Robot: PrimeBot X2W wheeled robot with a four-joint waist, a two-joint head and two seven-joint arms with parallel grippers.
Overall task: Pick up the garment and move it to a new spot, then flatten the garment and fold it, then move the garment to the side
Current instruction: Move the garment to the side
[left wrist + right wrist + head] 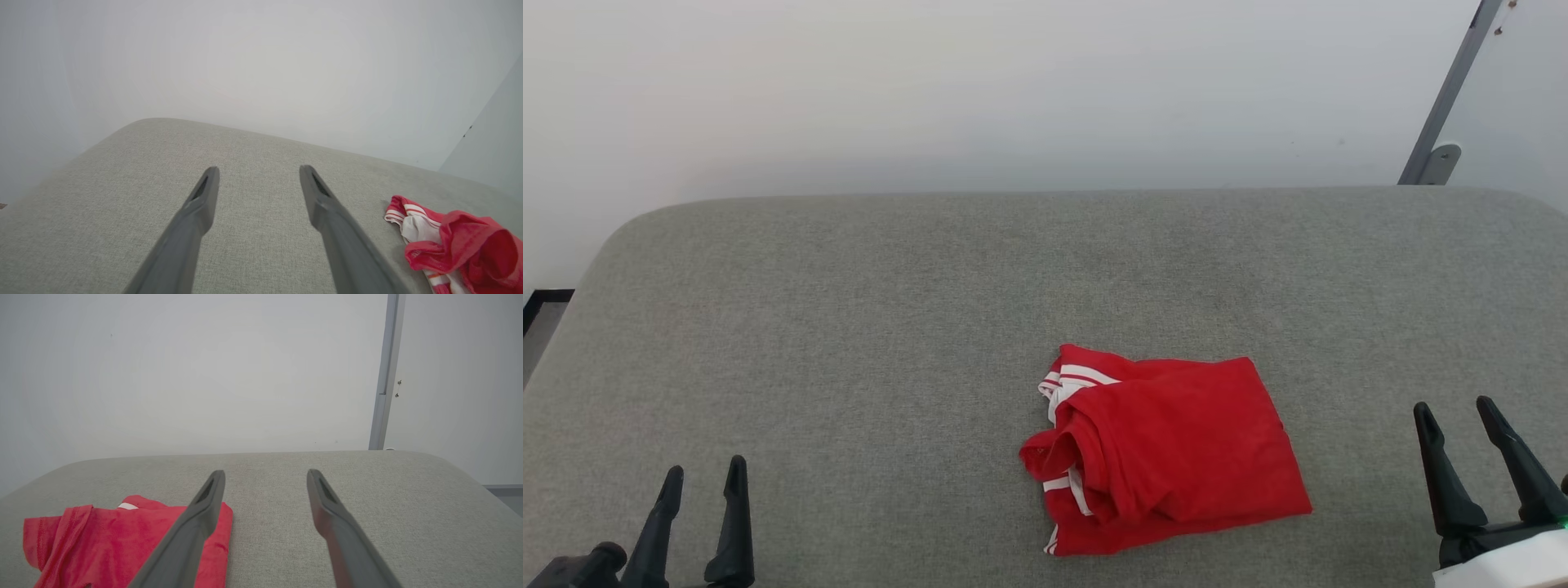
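While the red cloth garment (1176,457) with white sleeve fabric and red-and-white striped trim lies folded in a loose bundle on the grey fabric-covered table (890,327), both claws stand apart from it with nothing between their fingers.

From the head camera, the garment sits toward 5 o'clock of the table's middle. Its smooth red panel faces up, and the striped trim and a rumpled fold gather at its 9 o'clock end.

The left claw (706,467) is at 7 o'clock near the table's front edge. Its two dark fingers are spread and point toward 12 o'clock, well clear of the cloth. In its wrist camera the gap between the fingers frames bare grey fabric, with the garment's striped end off at 4 o'clock.

The right claw (1453,404) is at 4 o'clock, its fingers likewise parted and empty, just beyond the garment's 3 o'clock edge. In its wrist camera the red cloth lies at 8 o'clock.

A pale plain wall (1013,98) rises behind the table, and a slim grey metal post (1445,98) leans at 2 o'clock.
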